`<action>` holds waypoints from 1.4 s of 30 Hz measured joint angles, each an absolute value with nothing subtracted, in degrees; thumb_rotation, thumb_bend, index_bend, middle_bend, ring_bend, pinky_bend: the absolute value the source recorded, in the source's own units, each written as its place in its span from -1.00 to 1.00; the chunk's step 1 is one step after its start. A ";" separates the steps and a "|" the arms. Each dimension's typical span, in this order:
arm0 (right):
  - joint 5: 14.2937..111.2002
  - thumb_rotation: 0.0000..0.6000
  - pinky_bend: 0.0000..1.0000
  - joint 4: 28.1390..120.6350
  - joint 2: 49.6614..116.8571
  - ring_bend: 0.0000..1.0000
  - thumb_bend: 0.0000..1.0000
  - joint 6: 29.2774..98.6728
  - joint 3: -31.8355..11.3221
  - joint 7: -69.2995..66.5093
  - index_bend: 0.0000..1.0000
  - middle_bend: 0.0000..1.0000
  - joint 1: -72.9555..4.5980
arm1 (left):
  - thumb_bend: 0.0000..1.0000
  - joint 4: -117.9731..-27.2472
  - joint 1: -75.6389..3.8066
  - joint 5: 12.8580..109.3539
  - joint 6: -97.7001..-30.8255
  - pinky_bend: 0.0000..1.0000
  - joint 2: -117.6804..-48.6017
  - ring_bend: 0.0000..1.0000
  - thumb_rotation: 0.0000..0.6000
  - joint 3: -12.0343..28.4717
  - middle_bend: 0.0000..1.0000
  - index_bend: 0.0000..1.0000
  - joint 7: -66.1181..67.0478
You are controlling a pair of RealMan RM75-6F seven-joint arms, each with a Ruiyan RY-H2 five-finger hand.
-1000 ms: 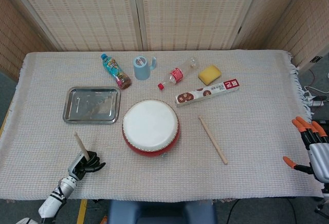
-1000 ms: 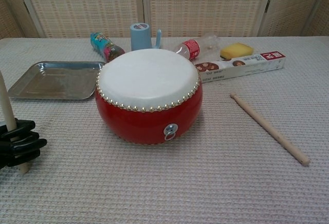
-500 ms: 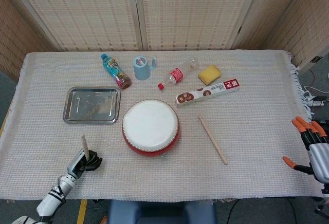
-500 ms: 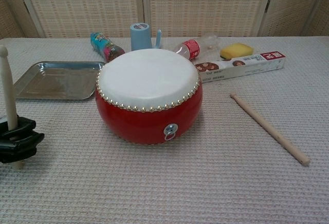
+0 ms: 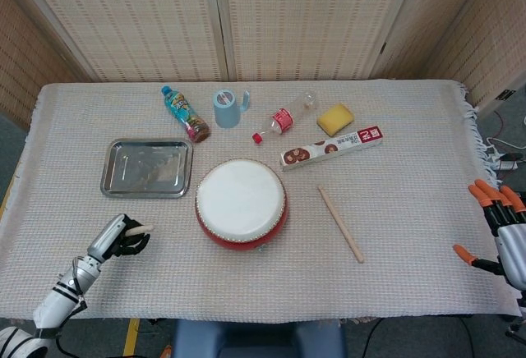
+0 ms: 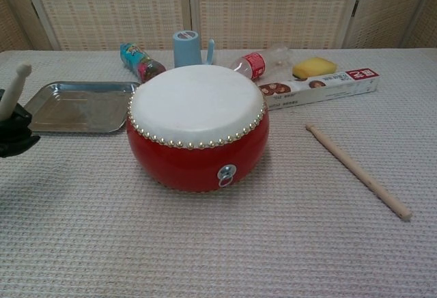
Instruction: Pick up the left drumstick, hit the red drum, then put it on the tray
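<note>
Holding the left drumstick (image 6: pixel 15 90) tight, the left hand (image 5: pixel 123 237) hangs above the worktop. Its tip points toward the red drum (image 5: pixel 241 204), just to the right. The right hand (image 5: pixel 505 235) holds nothing, fingers spread.

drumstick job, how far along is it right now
Done: the left drumstick is picked up, gripped by the left hand and off the table. In hand: it is held left of the red drum, its tip not touching the white drumhead. Left: nothing shows a hit yet, and the tray holds no stick. The other drumstick lies untouched, and the right hand sits idle at the table edge.
</note>
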State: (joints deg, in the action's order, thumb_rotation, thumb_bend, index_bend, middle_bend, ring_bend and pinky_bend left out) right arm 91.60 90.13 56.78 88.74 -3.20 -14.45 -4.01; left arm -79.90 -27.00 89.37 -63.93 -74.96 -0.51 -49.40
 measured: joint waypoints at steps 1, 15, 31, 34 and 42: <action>91.64 1.00 -1.00 90.11 56.78 -1.00 -0.69 88.74 -3.20 -14.50 -1.00 -0.97 -4.04 | 0.77 -80.97 -27.33 88.85 -63.64 1.00 -74.06 1.00 1.00 -0.04 1.00 1.00 -46.87; 93.44 1.00 -1.00 88.77 56.77 -1.00 -0.69 89.33 -3.23 -16.28 -1.00 -0.97 -4.92 | 0.76 -92.99 -32.28 79.64 -61.22 1.00 -69.87 1.00 1.00 4.86 1.00 1.00 6.32; 93.69 1.00 -1.00 87.47 57.00 -1.00 -0.69 90.21 -2.90 -17.91 -1.00 -0.97 -4.77 | 0.72 -103.74 -45.72 47.25 -59.13 1.00 -75.62 1.00 1.00 12.86 1.00 1.00 46.47; 93.76 1.00 -1.00 87.43 57.12 -1.00 -0.69 90.16 -2.81 -17.96 -1.00 -0.97 -4.82 | 0.72 -104.19 -47.69 43.12 -59.18 1.00 -76.37 1.00 1.00 14.31 1.00 1.00 46.87; 93.79 1.00 -1.00 87.72 57.03 -1.00 -0.69 90.35 -2.69 -17.76 -1.00 -0.97 -4.75 | 0.71 -102.97 -51.33 37.47 -58.66 1.00 -78.27 1.00 1.00 16.57 1.00 1.00 43.41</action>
State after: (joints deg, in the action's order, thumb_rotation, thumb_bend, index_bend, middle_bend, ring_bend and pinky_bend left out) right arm 93.79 87.72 57.03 90.35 -2.69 -17.76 -4.75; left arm -102.97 -51.33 37.47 -58.66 -78.27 16.57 43.41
